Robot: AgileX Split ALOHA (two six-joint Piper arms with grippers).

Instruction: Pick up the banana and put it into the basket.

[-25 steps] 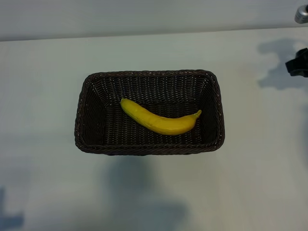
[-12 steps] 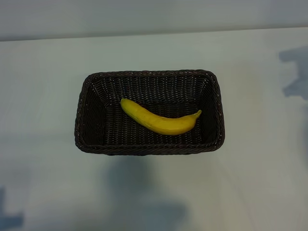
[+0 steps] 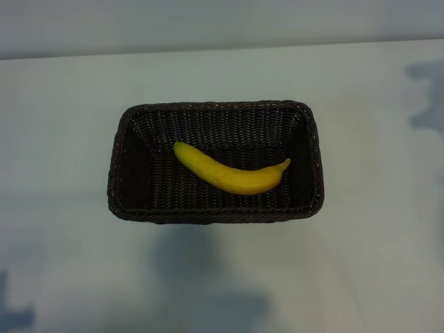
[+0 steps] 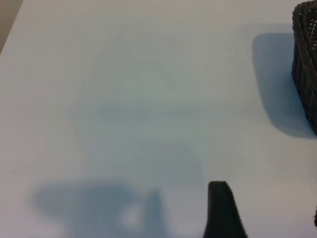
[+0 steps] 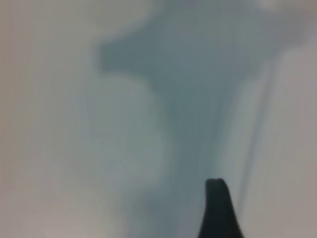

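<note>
Exterior view, banana (image 3: 232, 173) lying in basket (image 3: 121, 173), both hands out of sight, fingers apart, holding nothing.

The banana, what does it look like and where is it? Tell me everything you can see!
The smooth, curved bright-yellow banana lies on its side on the floor of the rectangular dark-brown woven wicker basket, about in the middle. Seen from the outside camera, its rounded end points to the upper left and its small darker stem tip to the right, near the right wall. It looks whole and unpeeled. Only the basket's woven floor touches it; no gripper is near it.
</note>
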